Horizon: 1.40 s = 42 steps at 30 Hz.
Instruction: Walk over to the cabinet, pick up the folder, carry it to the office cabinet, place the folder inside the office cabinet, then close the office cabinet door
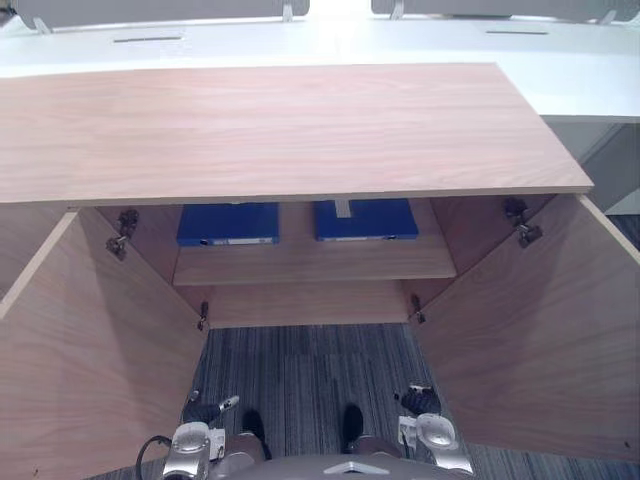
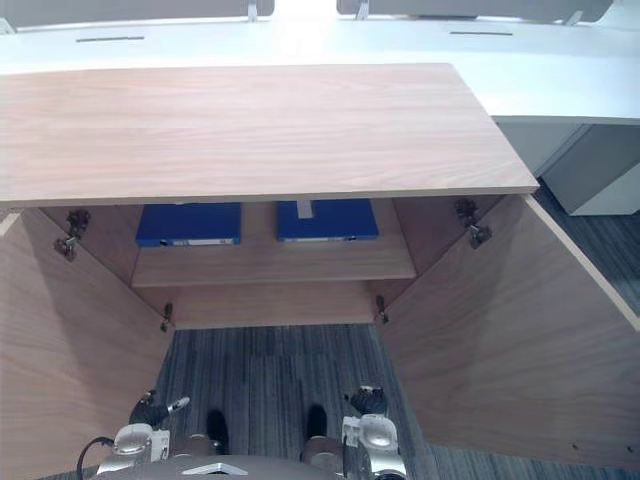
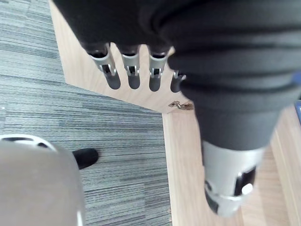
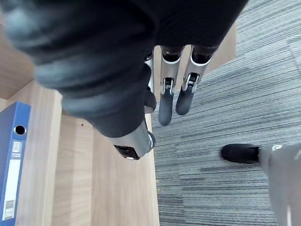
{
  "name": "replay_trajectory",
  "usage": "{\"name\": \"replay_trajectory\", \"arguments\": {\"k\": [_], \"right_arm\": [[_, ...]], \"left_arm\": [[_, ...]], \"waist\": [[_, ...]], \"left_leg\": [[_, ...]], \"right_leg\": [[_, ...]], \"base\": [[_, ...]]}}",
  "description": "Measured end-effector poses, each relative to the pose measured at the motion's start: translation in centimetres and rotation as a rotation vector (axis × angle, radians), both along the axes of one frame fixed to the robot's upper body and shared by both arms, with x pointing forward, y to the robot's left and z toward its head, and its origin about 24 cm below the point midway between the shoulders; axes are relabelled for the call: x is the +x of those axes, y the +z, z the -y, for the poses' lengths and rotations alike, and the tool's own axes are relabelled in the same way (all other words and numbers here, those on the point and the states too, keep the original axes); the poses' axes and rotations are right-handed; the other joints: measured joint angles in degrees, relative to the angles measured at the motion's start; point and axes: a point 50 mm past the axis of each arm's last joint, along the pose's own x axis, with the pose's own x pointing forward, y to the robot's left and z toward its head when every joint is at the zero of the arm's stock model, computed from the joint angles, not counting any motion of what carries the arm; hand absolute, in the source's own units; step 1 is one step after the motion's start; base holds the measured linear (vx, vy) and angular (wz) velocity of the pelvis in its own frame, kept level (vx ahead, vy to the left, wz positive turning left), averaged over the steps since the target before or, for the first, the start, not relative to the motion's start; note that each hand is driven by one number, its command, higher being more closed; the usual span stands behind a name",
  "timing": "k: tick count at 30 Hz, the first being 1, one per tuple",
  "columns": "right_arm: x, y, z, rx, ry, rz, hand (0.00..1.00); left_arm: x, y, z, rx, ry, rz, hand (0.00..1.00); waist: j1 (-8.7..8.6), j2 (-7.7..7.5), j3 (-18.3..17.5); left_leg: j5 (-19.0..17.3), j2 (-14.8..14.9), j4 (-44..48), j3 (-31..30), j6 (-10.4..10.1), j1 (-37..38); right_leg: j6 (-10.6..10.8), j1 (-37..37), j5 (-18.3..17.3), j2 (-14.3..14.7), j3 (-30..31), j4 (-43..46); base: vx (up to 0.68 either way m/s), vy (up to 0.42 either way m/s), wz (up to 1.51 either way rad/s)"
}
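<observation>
At six o'clock, low before the cabinet (image 1: 280, 130), the left hand (image 3: 133, 77) and right hand (image 4: 165, 106) hang uncurled and empty. Towards twelve o'clock, the left folder (image 1: 228, 222) and right folder (image 1: 366, 218), blue with pale-labelled spines outward, lie flat on the shelf (image 1: 310, 262). Each likely handles stiff, fairly light and smooth-skinned, so grip across the spine.

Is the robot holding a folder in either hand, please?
No: the left hand and right hand hang empty; both blue folders lie on the cabinet shelf.
</observation>
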Motion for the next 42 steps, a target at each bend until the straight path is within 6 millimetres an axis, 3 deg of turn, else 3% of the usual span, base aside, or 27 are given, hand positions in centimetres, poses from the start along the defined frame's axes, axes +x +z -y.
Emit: {"name": "replay_trajectory", "arguments": {"k": [3, 12, 20, 23, 29, 32, 34, 38, 42], "right_arm": [[-1.1, -0.6, 0.2, 0.014, -0.028, -0.051, 0.00], [-4.6, -2.1, 1.2, 0.055, -0.166, -0.177, 0.00], [-6.7, -2.3, 3.0, 0.122, -0.432, -0.175, 0.00], [-7.5, -2.0, 4.1, 0.133, -0.569, -0.134, 0.00], [-7.0, 1.2, 8.1, 0.004, -0.700, 0.075, 0.00], [-5.1, 4.1, 10.3, -0.070, -0.733, 0.240, 0.00], [-4.1, 5.6, 11.1, -0.103, -0.752, 0.320, 0.00], [-0.8, 9.7, 13.0, -0.167, -0.767, 0.540, 0.00], [2.0, 12.6, 14.5, -0.204, -0.744, 0.656, 0.00]], "left_arm": [[-0.8, -0.3, -0.2, 0.003, 0.006, -0.032, 0.00], [-1.8, -0.8, 0.0, -0.018, 0.001, -0.079, 0.00], [-1.8, -1.0, 0.0, -0.015, -0.007, -0.106, 0.00], [-2.2, -1.1, -0.2, -0.019, 0.018, -0.125, 0.00], [-2.1, -1.1, -0.3, -0.018, 0.021, -0.133, 0.00], [-1.7, -1.0, -0.2, -0.012, 0.005, -0.126, 0.00], [-1.4, -0.9, -0.2, -0.013, 0.002, -0.117, 0.00], [-0.4, -0.8, 0.7, -0.052, 0.043, -0.081, 0.00], [2.3, 0.0, 2.2, -0.087, 0.010, 0.002, 0.00]], "waist": [[-0.04, -0.68, -1.2], [-1.34, -0.84, -3.0], [-2.23, -0.70, -3.2], [-3.54, -0.67, -3.4], [-6.35, -0.50, -4.5], [-7.76, 0.07, -4.6], [-8.40, 0.78, -4.6], [-10.03, 3.65, -3.6], [-11.37, 5.76, -1.8]], "left_leg": [[0.7, -1.8, -3.6, -3.2, 0.2, 1.9], [1.9, -3.1, -8.5, -3.5, 0.4, 6.4], [0.3, -3.0, -8.1, 1.4, 0.6, 9.6], [-1.4, -2.6, -8.1, 5.2, 0.2, 11.8], [-4.2, -1.8, -7.3, 13.3, -0.7, 13.2], [-7.1, -0.5, -3.4, 18.1, -0.9, 13.2], [-8.1, 0.0, -2.5, 20.0, -1.2, 13.1], [-9.1, 0.1, -2.3, 24.4, -1.2, 13.2], [-9.9, -0.1, -2.3, 25.9, -1.3, 13.7]], "right_leg": [[-0.1, 0.0, 0.2, -0.3, 0.9, -0.4], [0.3, 2.0, 0.4, -0.6, 1.8, -1.4], [0.9, 2.9, 1.4, 0.2, 7.3, -1.6], [0.5, 2.7, 1.2, 1.1, 10.7, -1.6], [-0.1, 0.0, 1.1, 3.2, 18.2, -1.3], [0.2, -1.2, 1.4, 4.8, 22.4, -0.7], [0.1, -1.9, 1.6, 5.4, 23.8, -0.6], [0.3, -4.8, 1.9, 7.0, 27.8, 0.9], [0.7, -5.4, 2.2, 7.4, 29.7, 1.1]], "base": [[-0.09, 0.026, -0.21], [0.00, 0.014, -0.08], [0.05, 0.015, -0.34], [0.02, 0.009, -0.68], [0.03, -0.007, -0.70], [0.06, -0.032, -0.78], [0.04, -0.026, -0.58], [0.05, -0.027, -0.63], [-0.01, -0.060, -0.33]]}}
